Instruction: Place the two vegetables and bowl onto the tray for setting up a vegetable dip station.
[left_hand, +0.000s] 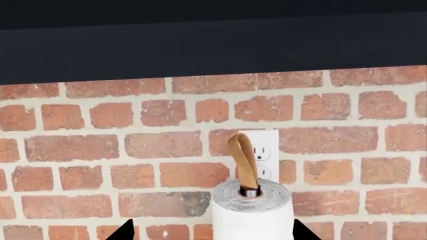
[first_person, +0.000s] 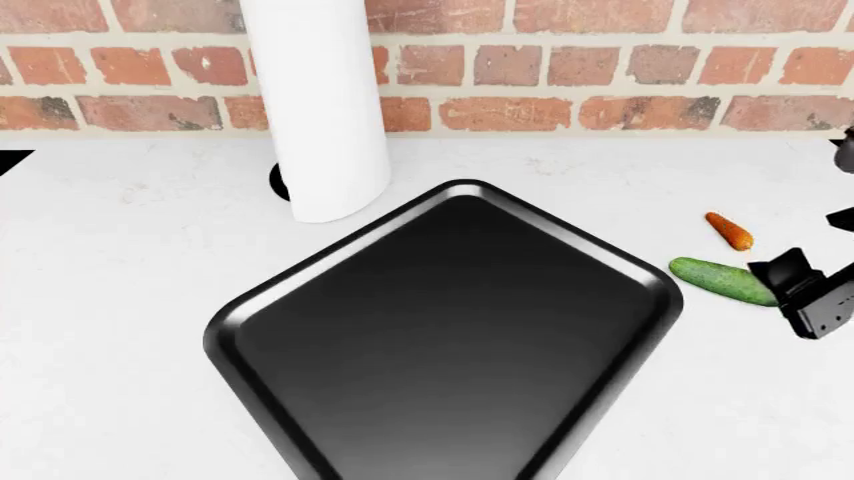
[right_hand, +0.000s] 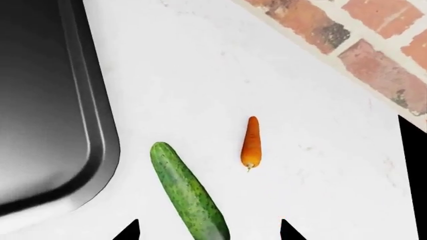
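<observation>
Fingertips (left_hand: 123, 231) of the left gripper (left_hand: 210, 235) are seen spread, empty, facing the paper-towel roll (left_hand: 252, 212). From the head, the tray (first_person: 447, 340) lies bare; no bowl is visible. Right fingertips (right_hand: 130, 231) straddle the cucumber (right_hand: 188, 192), unclosed; the carrot (right_hand: 251, 142) nearby could be knocked.

A white, faintly speckled counter (first_person: 120, 260) runs up to a red brick wall (first_person: 561, 70). On it lies a glossy black tray (first_person: 240, 335), turned corner-on toward the wall, with a tall paper-towel roll (first_person: 320, 110) standing upright just left of its far corner. Beside the tray's right corner lies a green cucumber (first_person: 722, 280), and a small orange carrot (first_person: 729, 231) rests near it, closer to the wall, the two not touching
</observation>
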